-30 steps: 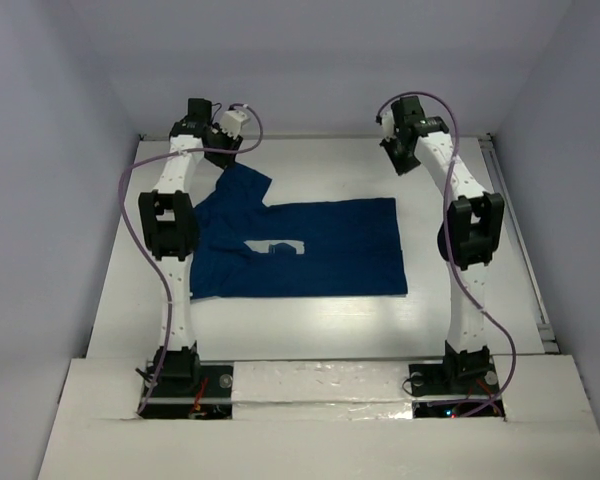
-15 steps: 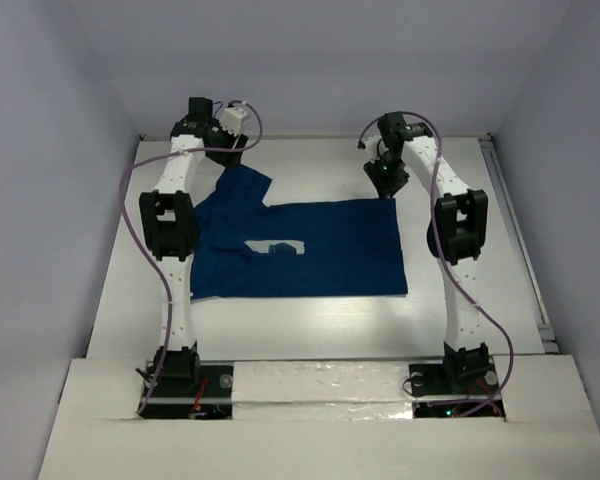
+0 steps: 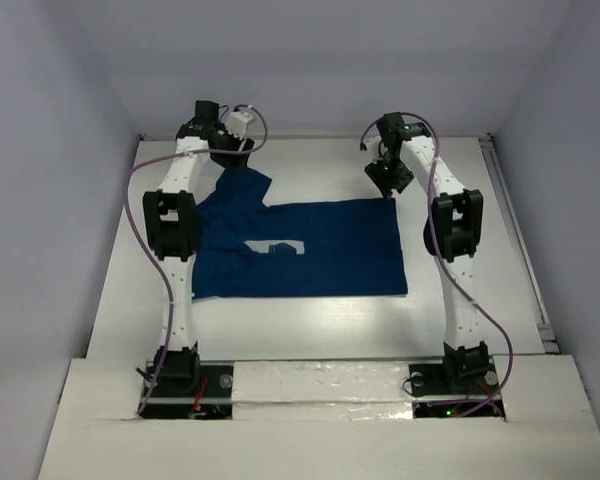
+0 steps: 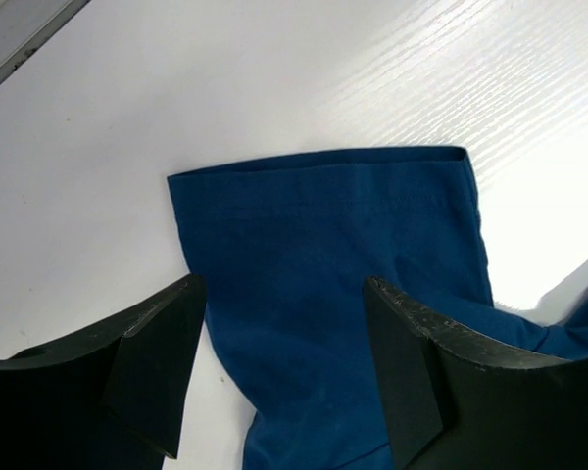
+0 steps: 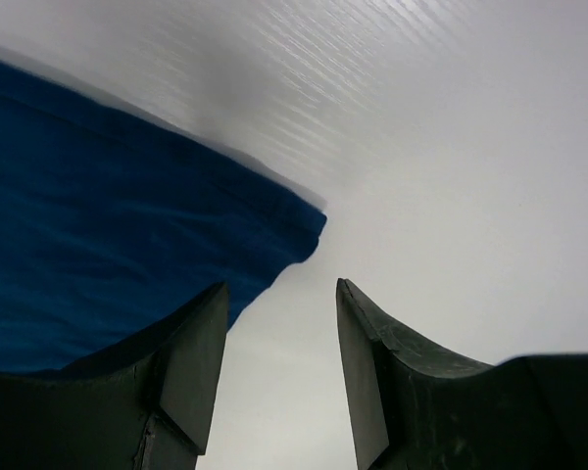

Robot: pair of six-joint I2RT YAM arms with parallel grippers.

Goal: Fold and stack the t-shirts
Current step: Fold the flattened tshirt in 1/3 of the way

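While the dark navy-blue cloth t-shirt (image 3: 320, 255) lies flat on the white table (image 3: 480, 290), the left gripper (image 4: 282, 284) hovers unclenched over its sleeve, and the right gripper (image 5: 281, 287) gapes empty beside its far corner.

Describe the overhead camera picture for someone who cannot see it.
A dark blue t-shirt lies flat on a white table, its small pale chest print facing up. Reaching in from the near edge, the robot's left gripper hangs over the shirt's far sleeve, and the right gripper over its far right corner.
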